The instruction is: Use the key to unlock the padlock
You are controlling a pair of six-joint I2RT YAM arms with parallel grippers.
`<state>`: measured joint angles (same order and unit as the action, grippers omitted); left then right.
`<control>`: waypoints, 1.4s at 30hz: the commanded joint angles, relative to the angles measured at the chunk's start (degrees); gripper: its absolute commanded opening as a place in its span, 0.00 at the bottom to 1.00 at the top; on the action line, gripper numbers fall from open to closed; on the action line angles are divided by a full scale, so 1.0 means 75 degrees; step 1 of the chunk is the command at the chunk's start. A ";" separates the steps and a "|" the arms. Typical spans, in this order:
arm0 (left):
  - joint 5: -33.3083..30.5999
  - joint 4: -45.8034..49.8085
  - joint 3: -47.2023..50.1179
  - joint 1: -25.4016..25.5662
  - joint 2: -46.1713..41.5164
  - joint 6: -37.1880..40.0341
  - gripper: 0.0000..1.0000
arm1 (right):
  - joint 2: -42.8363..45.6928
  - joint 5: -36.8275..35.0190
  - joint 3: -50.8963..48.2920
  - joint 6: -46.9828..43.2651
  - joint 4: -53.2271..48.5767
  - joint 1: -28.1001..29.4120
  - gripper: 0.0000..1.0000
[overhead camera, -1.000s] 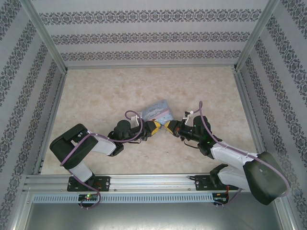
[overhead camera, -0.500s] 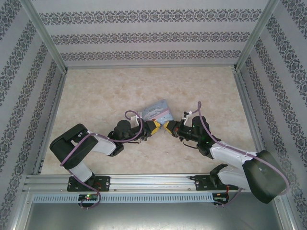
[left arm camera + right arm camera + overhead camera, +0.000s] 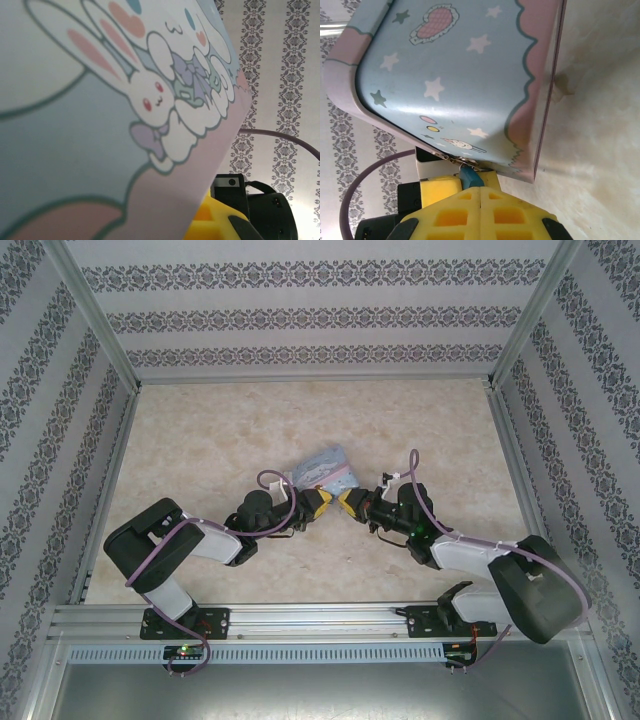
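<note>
The small teal padlock hangs from the clasp on the edge of the pale blue cartoon tin. In the right wrist view my right gripper is shut, its yellow tips right against the padlock's lower end. The key is hidden. My left gripper's yellow fingers flank the padlock from the other side, shut on it. From above, the left gripper and the right gripper meet tip to tip just in front of the tin. Close up in the left wrist view are the tin and the right gripper's fingers.
The tin rests on a beige marbled table enclosed by patterned walls and aluminium rails. Purple cables loop over both wrists. Open table lies behind and to both sides of the tin.
The right arm has pushed a little to the left and away, bringing its gripper nearer the left one. The tin has shifted slightly left and back. Both grippers stay shut.
</note>
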<state>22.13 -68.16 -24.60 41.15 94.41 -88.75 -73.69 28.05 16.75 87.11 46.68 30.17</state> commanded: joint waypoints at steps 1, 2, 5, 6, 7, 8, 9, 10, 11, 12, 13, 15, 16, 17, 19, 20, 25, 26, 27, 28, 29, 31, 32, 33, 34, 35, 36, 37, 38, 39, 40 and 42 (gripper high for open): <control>0.0576 -0.0608 -0.0081 0.0139 -0.0071 0.0056 0.00 | -0.0212 -0.0235 -0.0060 0.0342 0.0904 0.0061 0.00; 0.0577 -0.0658 -0.0074 0.0151 -0.0060 0.0047 0.00 | -0.0300 -0.0193 -0.0076 0.0372 0.1011 0.0024 0.00; 0.0594 -0.0721 -0.0089 0.0162 -0.0054 0.0055 0.00 | -0.0557 0.0025 -0.0126 0.0447 0.1375 -0.0159 0.00; 0.0608 -0.0738 -0.0084 0.0168 -0.0071 0.0056 0.00 | -0.0655 0.0138 -0.0134 0.0444 0.1485 -0.0228 0.00; 0.0623 -0.0748 -0.0085 0.0174 -0.0068 0.0055 0.00 | -0.0722 0.0218 -0.0127 0.0422 0.1553 -0.0286 0.00; 0.0635 -0.0749 -0.0103 0.0181 -0.0066 0.0066 0.00 | -0.0793 0.0310 -0.0116 0.0400 0.1586 -0.0349 0.00; 0.0646 -0.0752 -0.0107 0.0186 -0.0072 0.0067 0.00 | -0.0848 0.0367 -0.0089 0.0396 0.1618 -0.0405 0.00; 0.0658 -0.0773 -0.0113 0.0186 -0.0071 0.0067 0.00 | -0.0900 0.0435 -0.0062 0.0378 0.1656 -0.0451 0.00; 0.0686 -0.0779 -0.0120 0.0197 -0.0071 0.0085 0.00 | -0.0962 0.0518 -0.0025 0.0371 0.1695 -0.0493 0.00; 0.0702 -0.0757 -0.0140 0.0192 -0.0069 0.0094 0.00 | -0.1020 0.0569 0.0014 0.0384 0.1727 -0.0526 0.00; 0.0708 -0.0752 -0.0153 0.0206 -0.0070 0.0103 0.00 | -0.1073 0.0619 0.0066 0.0385 0.1739 -0.0542 0.00; 0.0710 -0.0755 -0.0148 0.0220 -0.0061 0.0115 0.00 | -0.1214 0.0752 0.0200 0.0436 0.1814 -0.0543 0.00; 0.0701 -0.0751 -0.0151 0.0221 -0.0060 0.0113 0.00 | -0.1260 0.0786 0.0254 0.0463 0.1854 -0.0515 0.00; 0.0704 -0.0741 -0.0156 0.0227 -0.0051 0.0114 0.00 | -0.1311 0.0794 0.0290 0.0489 0.1911 -0.0462 0.00; 0.0672 -0.0744 -0.0154 0.0241 -0.0034 0.0115 0.00 | -0.1336 0.0746 0.0344 0.0502 0.1920 -0.0324 0.00; 0.0628 -0.0747 -0.0142 0.0244 -0.0033 0.0100 0.00 | -0.1332 0.0686 0.0344 0.0502 0.1915 -0.0254 0.00; 0.0338 -0.0723 -0.0023 0.0279 -0.0026 0.0024 0.00 | -0.1249 0.0257 0.0155 0.0525 0.1933 0.0100 0.00; 0.0264 -0.0710 -0.0004 0.0288 -0.0028 0.0004 0.00 | -0.1215 0.0153 0.0106 0.0543 0.1944 0.0170 0.00; 0.0190 -0.0685 0.0017 0.0302 -0.0049 -0.0008 0.00 | -0.1174 0.0039 0.0034 0.0560 0.1945 0.0226 0.00; 0.0168 -0.0656 0.0023 0.0314 -0.0043 -0.0014 0.00 | -0.1131 -0.0025 0.0005 0.0549 0.1923 0.0273 0.00; 0.0138 -0.0648 0.0034 0.0326 -0.0055 -0.0004 0.00 | -0.1092 -0.0096 -0.0028 0.0543 0.1899 0.0309 0.00; 0.0135 -0.0647 0.0000 0.0355 -0.0026 0.0009 0.00 | -0.1037 -0.0219 -0.0060 0.0543 0.1887 0.0336 0.00; 0.0127 -0.0656 -0.0022 0.0367 -0.0002 0.0009 0.00 | -0.1048 -0.0254 -0.0055 0.0538 0.1874 0.0336 0.00; 0.0134 -0.0669 -0.0032 0.0373 0.0015 0.0003 0.00 | -0.1070 -0.0280 -0.0031 0.0558 0.1900 0.0346 0.00; 0.0136 -0.0668 -0.0039 0.0391 0.0031 -0.0002 0.00 | -0.1114 -0.0302 0.0003 0.0581 0.1936 0.0365 0.00; 0.0129 -0.0676 -0.0060 0.0411 0.0057 -0.0003 0.00 | -0.1154 -0.0297 0.0058 0.0604 0.1978 0.0406 0.00; 0.0116 -0.0685 -0.0063 0.0420 0.0078 -0.0001 0.00 | -0.1198 -0.0354 0.0115 0.0639 0.2017 0.0468 0.00; 0.0106 -0.0696 -0.0077 0.0427 0.0103 -0.0005 0.00 | -0.1223 -0.0400 0.0169 0.0685 0.2057 0.0547 0.00; 0.0085 -0.0696 -0.0100 0.0432 0.0135 -0.0011 0.00 | -0.1239 -0.0487 0.0226 0.0729 0.2102 0.0663 0.00; 0.0055 -0.0688 -0.0111 0.0443 0.0176 -0.0015 0.00 | -0.1257 -0.0616 0.0298 0.0753 0.2108 0.0815 0.00; 0.0029 -0.0685 -0.0139 0.0455 0.0207 -0.0020 0.00 | -0.1270 -0.0755 0.0343 0.0760 0.2103 0.0997 0.00; -0.0035 -0.0767 -0.0174 0.0478 0.0364 -0.0057 0.00 | -0.1439 -0.0917 0.0790 0.0791 0.2067 0.1352 0.00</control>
<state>18.26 -68.71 -24.21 41.65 95.35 -88.82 -83.11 19.09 17.34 92.33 58.02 34.74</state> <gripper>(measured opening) 0.095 0.064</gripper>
